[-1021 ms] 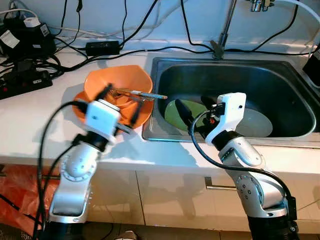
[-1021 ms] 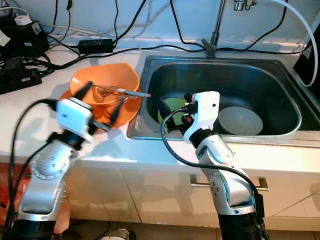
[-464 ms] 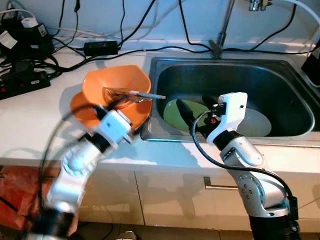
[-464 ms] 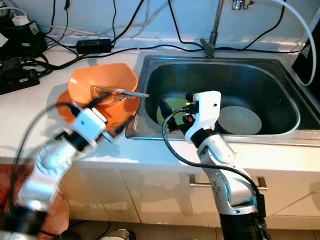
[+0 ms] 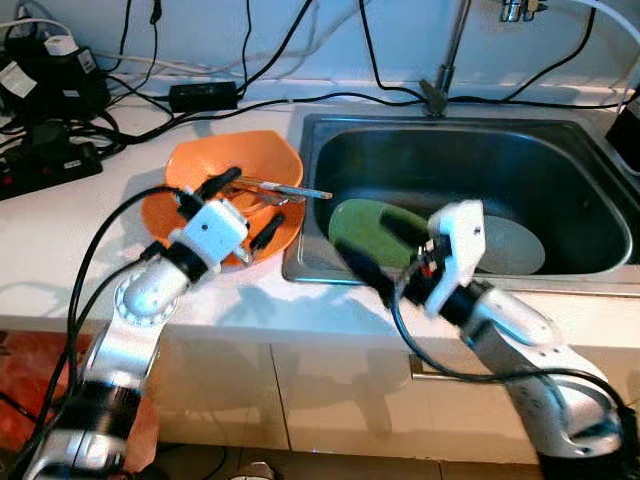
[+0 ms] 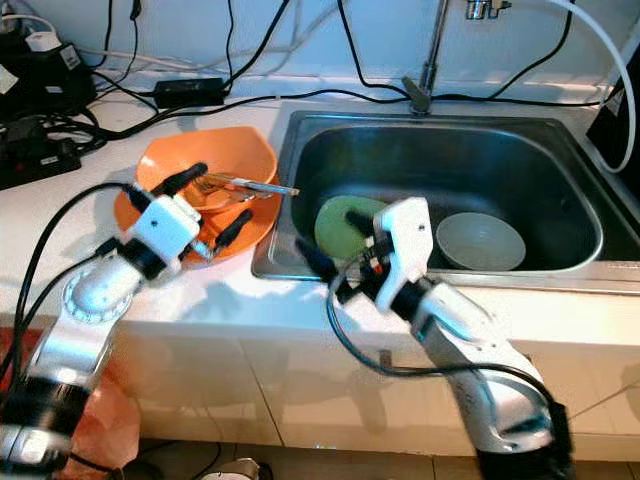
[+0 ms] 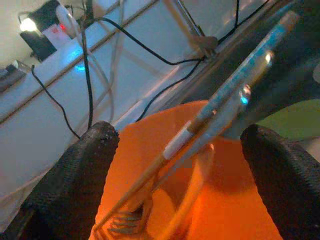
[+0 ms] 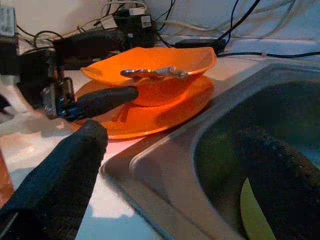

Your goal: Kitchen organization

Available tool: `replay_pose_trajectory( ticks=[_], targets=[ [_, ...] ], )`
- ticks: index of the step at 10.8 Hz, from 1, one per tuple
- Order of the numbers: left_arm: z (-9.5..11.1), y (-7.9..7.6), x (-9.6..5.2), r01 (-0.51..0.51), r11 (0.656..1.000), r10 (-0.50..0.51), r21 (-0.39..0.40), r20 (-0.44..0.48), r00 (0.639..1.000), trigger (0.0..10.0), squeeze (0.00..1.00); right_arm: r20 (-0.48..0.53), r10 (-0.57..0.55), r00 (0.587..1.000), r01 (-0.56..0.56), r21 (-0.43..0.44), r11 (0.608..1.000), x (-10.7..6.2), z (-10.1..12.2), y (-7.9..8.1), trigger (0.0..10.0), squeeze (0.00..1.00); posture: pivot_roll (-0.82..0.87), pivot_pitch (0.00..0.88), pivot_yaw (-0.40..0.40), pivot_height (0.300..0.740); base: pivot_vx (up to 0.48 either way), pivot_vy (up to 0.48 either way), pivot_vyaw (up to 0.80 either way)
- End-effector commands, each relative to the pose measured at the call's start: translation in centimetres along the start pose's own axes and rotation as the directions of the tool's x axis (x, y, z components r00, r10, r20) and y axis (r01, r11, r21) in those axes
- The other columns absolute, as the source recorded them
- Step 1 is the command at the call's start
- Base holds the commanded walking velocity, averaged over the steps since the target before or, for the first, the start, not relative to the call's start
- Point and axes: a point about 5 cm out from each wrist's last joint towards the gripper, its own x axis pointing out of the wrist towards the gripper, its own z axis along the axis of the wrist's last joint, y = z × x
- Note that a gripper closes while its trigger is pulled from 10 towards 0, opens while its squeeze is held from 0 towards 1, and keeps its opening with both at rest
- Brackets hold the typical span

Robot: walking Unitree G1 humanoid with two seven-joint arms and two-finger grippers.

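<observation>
Left end effector (image 5: 243,207) spread open over the orange bowl (image 5: 236,168) holding cutlery (image 5: 275,187) — right end effector (image 5: 382,252) open at the sink (image 5: 470,160) rim.

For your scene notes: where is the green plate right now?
The green plate lies in the sink, at its left end, beside the white bowl.

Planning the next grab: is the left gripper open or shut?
Open: the left gripper's black fingers stand spread apart either side of the orange bowl.
</observation>
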Motion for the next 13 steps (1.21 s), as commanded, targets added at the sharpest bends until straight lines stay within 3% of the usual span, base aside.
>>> replay_pose_trajectory(
  ticks=[1, 4, 5, 7, 8, 9, 10, 11, 12, 13],
  targets=[
    [0.1, 0.1, 0.3, 0.022, 1.000, -0.022, 0.019, 0.012, 1.000, 10.0, 0.00, 0.000, 0.026, 1.000, -0.026, -0.006, 1.000, 0.0, 0.3, 0.4, 10.0, 0.00, 0.08, 0.048, 0.046, 0.740, 0.000, 0.000, 0.00],
    [-0.2, -0.7, 0.9, 0.090, 0.996, -0.090, -0.010, 0.014, 0.996, 10.0, 0.00, -0.004, 0.037, 0.999, -0.037, -0.012, 0.999, -0.1, 0.4, 0.6, 10.0, 0.00, 0.07, 0.048, 0.053, 0.740, 0.000, 0.000, 0.00],
    [0.1, -1.3, 1.0, 0.142, 0.990, -0.141, -0.011, 0.048, 0.989, 0.0, 0.00, -0.002, 0.031, 1.000, -0.031, -0.014, 0.999, -0.2, 0.5, 0.6, 10.0, 0.00, 0.07, 0.051, 0.063, 0.740, 0.000, 0.000, 0.00],
    [0.4, -1.7, 1.0, 0.162, 0.987, -0.162, 0.003, 0.077, 0.984, 0.0, 0.00, -0.004, 0.022, 1.000, -0.022, -0.013, 1.000, -0.4, 0.4, 0.6, 10.0, 0.00, 0.06, 0.053, 0.066, 0.740, 0.000, 0.000, 0.00],
    [-0.1, -1.6, 0.8, 0.158, 0.987, -0.158, 0.008, 0.048, 0.986, 9.0, 0.00, -0.005, 0.020, 1.000, -0.020, -0.011, 1.000, -0.4, 0.3, 0.7, 10.0, 0.00, 0.07, 0.057, 0.063, 0.740, 0.000, 0.000, 0.00],
    [-0.1, -1.6, 0.7, 0.165, 0.986, -0.165, 0.012, 0.047, 0.985, 9.0, 0.00, -0.005, 0.021, 1.000, -0.021, -0.011, 1.000, -0.4, 0.3, 0.7, 10.0, 0.00, 0.07, 0.057, 0.063, 0.740, 0.000, 0.000, 0.00],
    [0.0, -1.4, 0.7, 0.164, 0.986, -0.164, 0.012, 0.053, 0.985, 3.3, 0.00, -0.006, 0.019, 1.000, -0.019, -0.012, 1.000, -0.3, 0.3, 0.7, 10.0, 0.00, 0.07, 0.059, 0.064, 0.740, 0.000, 0.000, 0.00],
    [0.0, -1.3, 0.7, 0.165, 0.986, -0.165, 0.018, 0.051, 0.985, 3.3, 0.00, -0.006, 0.018, 1.000, -0.018, -0.012, 1.000, -0.3, 0.3, 0.7, 10.0, 0.00, 0.07, 0.059, 0.064, 0.740, 0.000, 0.000, 0.00],
    [-0.2, -1.1, 0.5, 0.153, 0.988, -0.154, 0.028, 0.037, 0.987, 10.0, 0.00, -0.006, 0.018, 1.000, -0.018, -0.010, 1.000, -0.3, 0.3, 0.7, 10.0, 0.00, 0.07, 0.059, 0.067, 0.740, 0.000, 0.000, 0.00],
    [-0.6, -0.7, 0.3, 0.142, 0.989, -0.143, 0.040, 0.019, 0.990, 10.0, 0.00, -0.005, 0.018, 1.000, -0.018, -0.009, 1.000, -0.3, 0.2, 0.7, 10.0, 0.00, 0.07, 0.060, 0.067, 0.740, 0.000, 0.000, 0.00]
  ],
)
